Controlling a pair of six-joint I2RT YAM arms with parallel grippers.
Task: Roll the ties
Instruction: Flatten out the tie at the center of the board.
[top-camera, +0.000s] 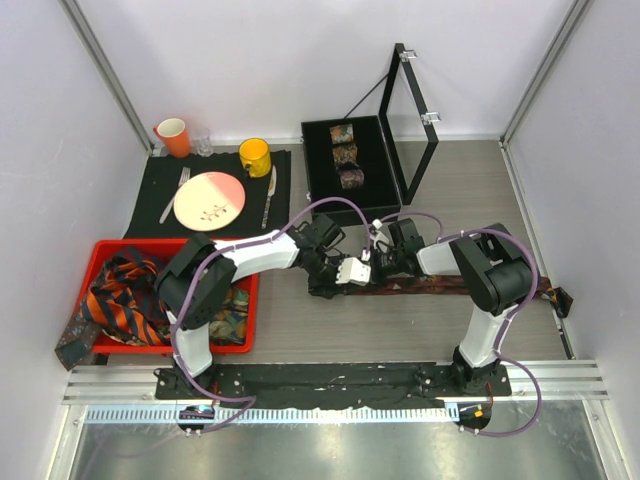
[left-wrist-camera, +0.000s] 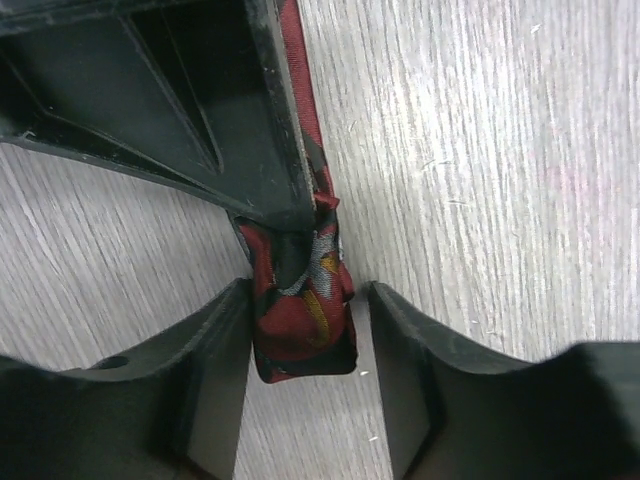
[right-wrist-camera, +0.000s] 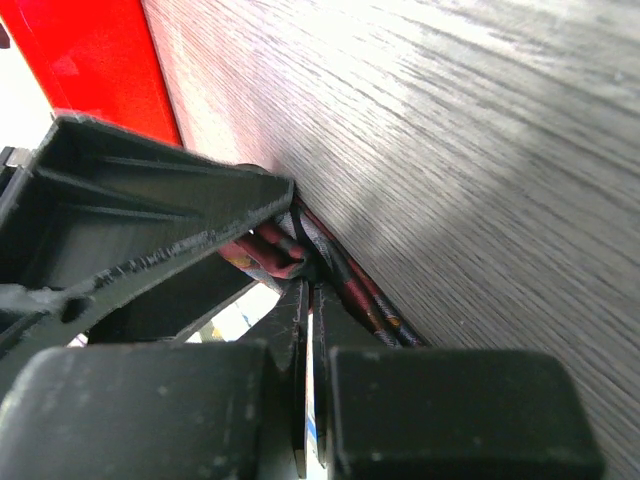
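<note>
One dark red tie (top-camera: 432, 288) on grey wood-grain table (top-camera: 350, 330), white walls (top-camera: 250, 60)

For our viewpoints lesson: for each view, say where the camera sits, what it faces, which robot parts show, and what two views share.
Top external: above and behind left arm and right arm, both in view, looking down on the table.
Left wrist: on its arm, facing down at the table; the left gripper straddles the dark red tie.
Right wrist: low, facing along the table towards the red bin; the right gripper pinches the tie.
Shared: both wrist views show the tie's end and the other gripper.
</note>
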